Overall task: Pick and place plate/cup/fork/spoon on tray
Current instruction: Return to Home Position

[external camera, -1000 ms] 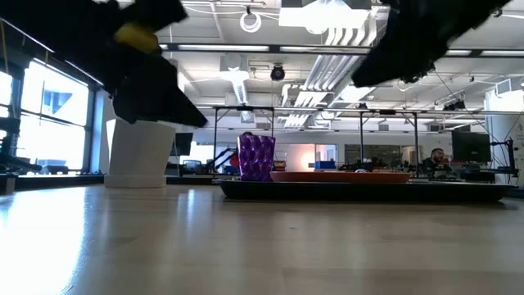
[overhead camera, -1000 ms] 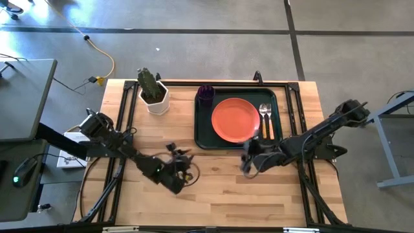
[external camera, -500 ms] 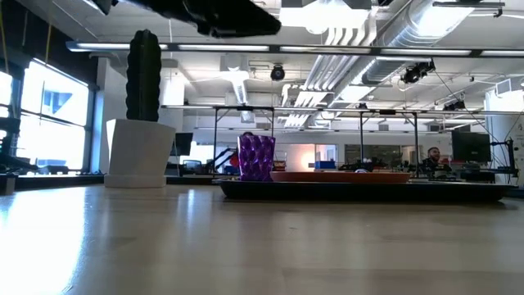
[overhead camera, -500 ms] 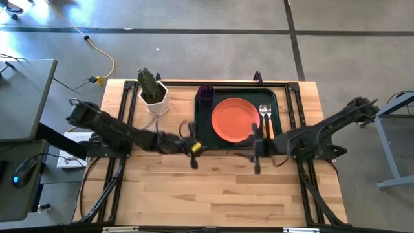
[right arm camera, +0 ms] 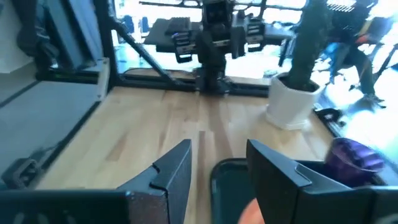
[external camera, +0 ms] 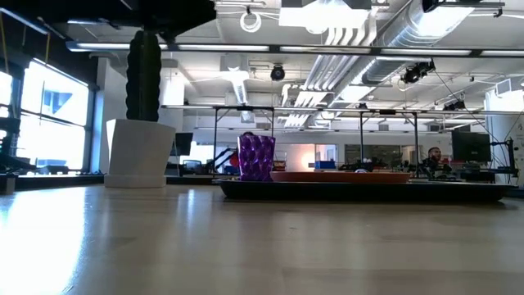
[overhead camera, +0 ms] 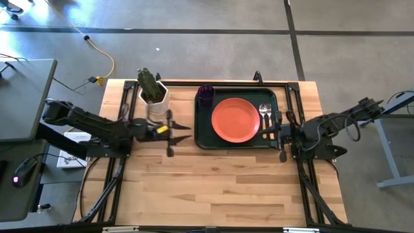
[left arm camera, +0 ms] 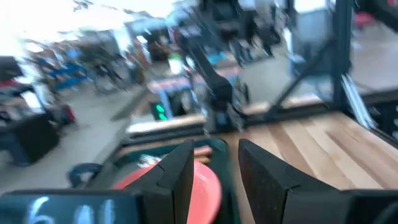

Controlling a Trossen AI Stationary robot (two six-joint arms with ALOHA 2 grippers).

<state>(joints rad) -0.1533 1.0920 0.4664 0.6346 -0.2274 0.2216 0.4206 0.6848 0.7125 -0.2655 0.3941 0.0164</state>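
The orange-red plate [overhead camera: 235, 120] lies in the dark green tray [overhead camera: 202, 133] at the table's far middle. The purple cup [overhead camera: 205, 92] stands in the tray's far left corner. The fork and the spoon [overhead camera: 265, 112] lie side by side on the tray's right strip. My left gripper [overhead camera: 186, 133] is open and empty, level above the table just left of the tray. My right gripper [overhead camera: 266, 133] is open and empty over the tray's right near part. In the low view the cup [external camera: 256, 157] and plate [external camera: 340, 175] show on the tray [external camera: 360, 190].
A white pot with a green cactus [overhead camera: 154, 94] stands at the far left, behind my left gripper; it also shows in the low view [external camera: 139, 152]. Bare wood [overhead camera: 220, 188] fills the table's near half. Black frame rails run along the left and right edges.
My left gripper has risen from the table's near middle and gone toward the far edge, then drawn back to the left of the tray. My right gripper has gone toward the right and far edges, to the tray's right side. Both have risen, the right one out of the low view.
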